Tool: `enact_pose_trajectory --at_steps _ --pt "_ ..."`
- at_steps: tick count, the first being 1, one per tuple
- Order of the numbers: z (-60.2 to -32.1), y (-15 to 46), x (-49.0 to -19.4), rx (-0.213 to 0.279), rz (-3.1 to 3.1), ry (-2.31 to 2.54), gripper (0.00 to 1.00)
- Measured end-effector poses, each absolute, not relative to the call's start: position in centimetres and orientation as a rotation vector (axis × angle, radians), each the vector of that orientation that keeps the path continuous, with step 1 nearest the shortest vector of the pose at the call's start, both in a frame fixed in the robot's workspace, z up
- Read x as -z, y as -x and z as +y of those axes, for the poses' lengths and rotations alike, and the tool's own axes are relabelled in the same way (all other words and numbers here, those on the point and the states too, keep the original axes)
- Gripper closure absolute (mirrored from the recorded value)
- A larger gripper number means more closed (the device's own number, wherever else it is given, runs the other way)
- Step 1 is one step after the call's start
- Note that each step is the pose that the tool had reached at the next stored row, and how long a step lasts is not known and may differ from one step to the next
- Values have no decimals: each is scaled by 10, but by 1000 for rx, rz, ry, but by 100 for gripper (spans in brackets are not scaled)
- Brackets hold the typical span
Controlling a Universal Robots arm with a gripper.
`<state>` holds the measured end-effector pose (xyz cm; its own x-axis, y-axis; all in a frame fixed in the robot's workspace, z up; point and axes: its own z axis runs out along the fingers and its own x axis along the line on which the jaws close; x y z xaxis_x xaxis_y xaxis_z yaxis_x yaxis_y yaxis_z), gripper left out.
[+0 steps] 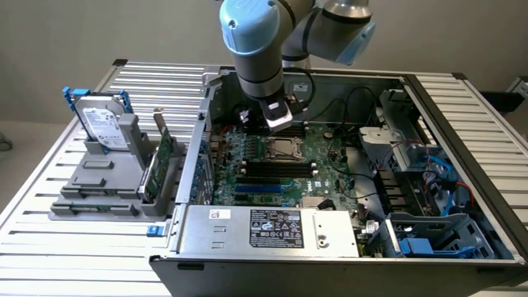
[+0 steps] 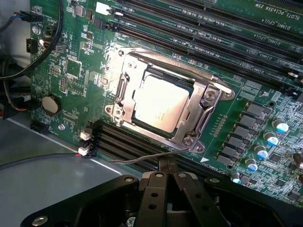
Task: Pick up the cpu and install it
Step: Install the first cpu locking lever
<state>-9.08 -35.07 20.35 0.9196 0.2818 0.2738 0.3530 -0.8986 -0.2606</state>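
The cpu (image 2: pixel 158 102) lies flat in its socket on the green motherboard (image 2: pixel 85 61), its silvery-beige top showing through the metal retention frame (image 2: pixel 199 111) folded down over it. In the exterior view the cpu (image 1: pixel 281 149) is a small pale square in the middle of the board. My gripper (image 2: pixel 166 164) is shut, with nothing between the fingers, its tips beside the socket's corner and close to the thin wire lever (image 2: pixel 142 159). Seen from outside, the gripper (image 1: pixel 280 125) hangs just above the board, behind the socket.
The board sits inside an open computer case (image 1: pixel 272 263) with a power supply (image 1: pixel 272 230) at the front. Black memory slots (image 2: pixel 208 38) and a row of capacitors (image 2: pixel 270 139) flank the socket. A hard drive (image 1: pixel 101 127) and a green card (image 1: pixel 163 154) stand in a grey holder (image 1: pixel 99 185) outside the case.
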Motion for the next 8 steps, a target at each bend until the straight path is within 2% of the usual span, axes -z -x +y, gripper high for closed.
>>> enact_pose_trajectory --at_steps 8 --pt "-348 91 -203 333 -478 2777 89"
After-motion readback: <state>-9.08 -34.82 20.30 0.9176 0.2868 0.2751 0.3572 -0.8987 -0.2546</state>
